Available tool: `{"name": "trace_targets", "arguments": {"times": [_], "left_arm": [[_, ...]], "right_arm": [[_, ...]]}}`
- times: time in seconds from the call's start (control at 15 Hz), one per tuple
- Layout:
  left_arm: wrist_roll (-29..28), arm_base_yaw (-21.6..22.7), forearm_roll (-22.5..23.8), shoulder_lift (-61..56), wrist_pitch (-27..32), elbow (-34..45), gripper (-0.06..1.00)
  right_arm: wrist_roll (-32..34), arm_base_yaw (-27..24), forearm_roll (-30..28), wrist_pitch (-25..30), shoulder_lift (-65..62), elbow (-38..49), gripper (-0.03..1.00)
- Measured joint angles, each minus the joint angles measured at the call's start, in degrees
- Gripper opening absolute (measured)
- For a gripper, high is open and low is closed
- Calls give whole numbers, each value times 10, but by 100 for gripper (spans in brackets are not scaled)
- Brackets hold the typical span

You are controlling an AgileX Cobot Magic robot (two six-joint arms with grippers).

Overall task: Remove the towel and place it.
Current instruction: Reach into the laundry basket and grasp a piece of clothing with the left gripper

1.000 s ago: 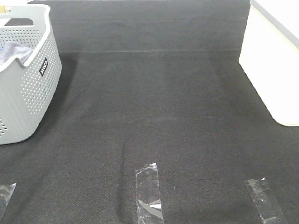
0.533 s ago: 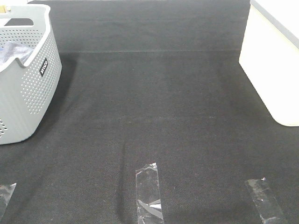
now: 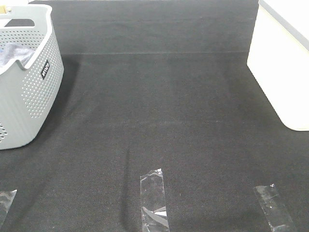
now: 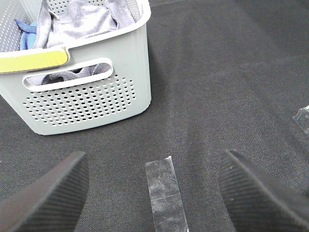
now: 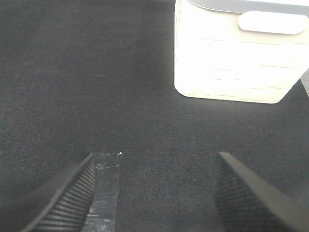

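grey-lavender towel [image 4: 84, 21] in basket [image 4: 96, 104], left end effector [image 4: 154, 157] spread wide above mat [image 4: 217, 72], right end effector [image 5: 155, 157] likewise

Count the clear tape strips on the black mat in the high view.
3. The left strip is cut off at the bottom-left corner, the middle strip lies front centre, the right strip front right. Others may lie out of frame.

A small black label [image 3: 45, 69] sits on the side wall of the grey perforated basket [image 3: 29, 101], with white letters running slantwise. They look like "pivo", though they are too small to be sure. Nothing else carries readable writing
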Motion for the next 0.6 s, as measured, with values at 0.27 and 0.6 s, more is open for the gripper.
{"name": "trace_targets", "arguments": {"times": [0.27, 0.6], "left_arm": [[0, 0, 0, 0, 0, 0, 72], [0, 0, 0, 0, 0, 0, 72]], "right_arm": [[0, 0, 0, 0, 0, 0, 65], [0, 0, 0, 0, 0, 0, 65]]}}
